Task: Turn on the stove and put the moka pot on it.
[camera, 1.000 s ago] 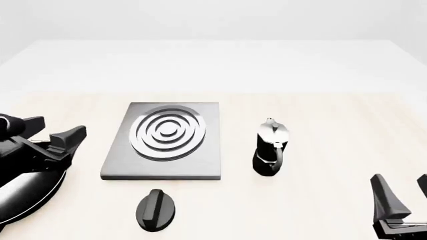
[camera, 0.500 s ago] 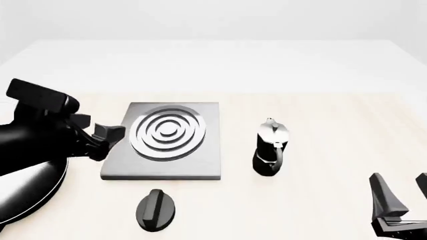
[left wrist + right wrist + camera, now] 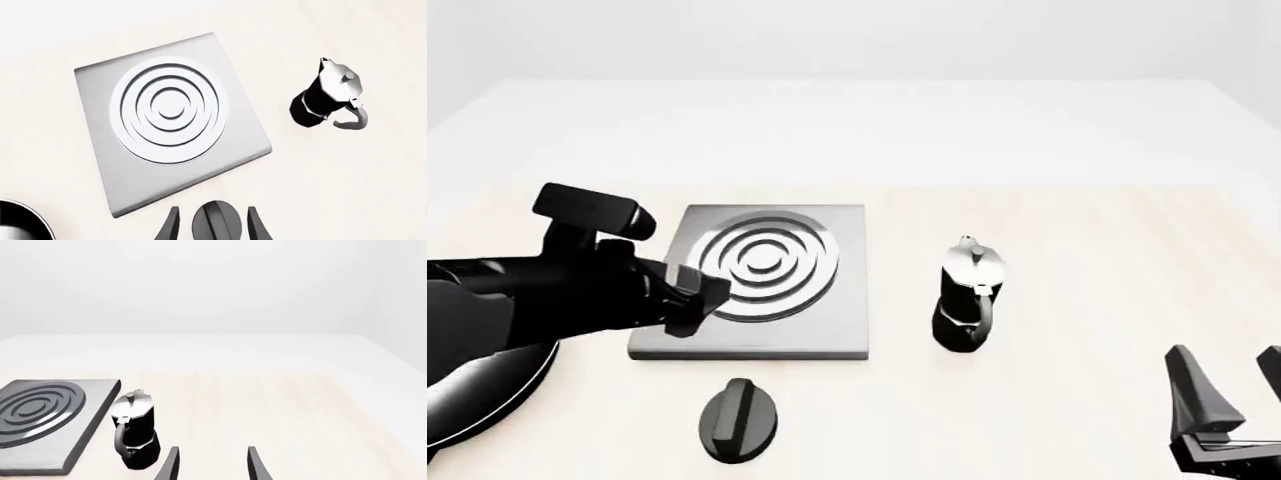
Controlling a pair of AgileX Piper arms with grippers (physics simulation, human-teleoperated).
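The left end effector [image 3: 701, 295] is hovering over the near-left part of the stove [image 3: 807, 315], fingers spread and gripping nothing. In the left wrist view its two fingertips [image 3: 170, 227] are sitting either side of the black knob [image 3: 215, 225], which is showing in the gap between them; whether they are touching it, I cannot tell. In the front view the knob [image 3: 739, 419] is lying on the desk [image 3: 1068, 250] at about 6 o'clock from the stove, just off its near edge. The moka pot [image 3: 968, 296] is standing upright on the desk at 3 o'clock from the stove, near it but apart, handle turned toward the camera. The right end effector [image 3: 1228, 400] is waiting at the near-right corner, released, well apart from the pot. A black pan [image 3: 481, 385] is peeking out under the left arm
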